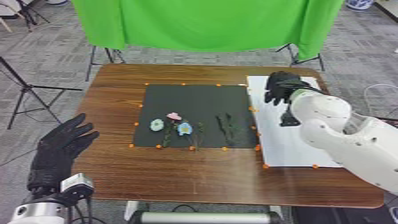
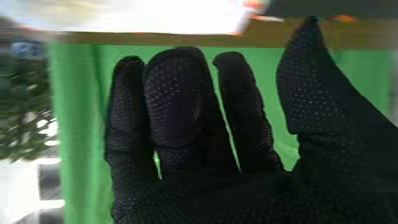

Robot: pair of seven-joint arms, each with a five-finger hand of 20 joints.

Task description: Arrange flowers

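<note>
Three flower heads lie on the black sheet [image 1: 178,97]: a pink one [image 1: 174,116], a pale green one [image 1: 157,125] and a blue one [image 1: 185,128], with green stems [image 1: 231,126] beside them. The sheet sits on the brown wooden table [image 1: 115,175], orange markers [image 1: 265,166] along its edges. To its right lies a white sheet [image 1: 306,152]; beyond it, past the table's far edge, hangs green cloth [image 1: 213,25] over grey floor [image 1: 204,57]. Left of it, off the table, stands a black tripod [image 1: 28,87].

The right hand [image 1: 282,85], right of the black sheet, is above the white one, fingers partly bent and partly spread. The left hand [image 1: 60,147], left of it, has loose, parted fingers. A dark shape [image 1: 289,119] beside the right arm is partly covered, too unclear to name.
</note>
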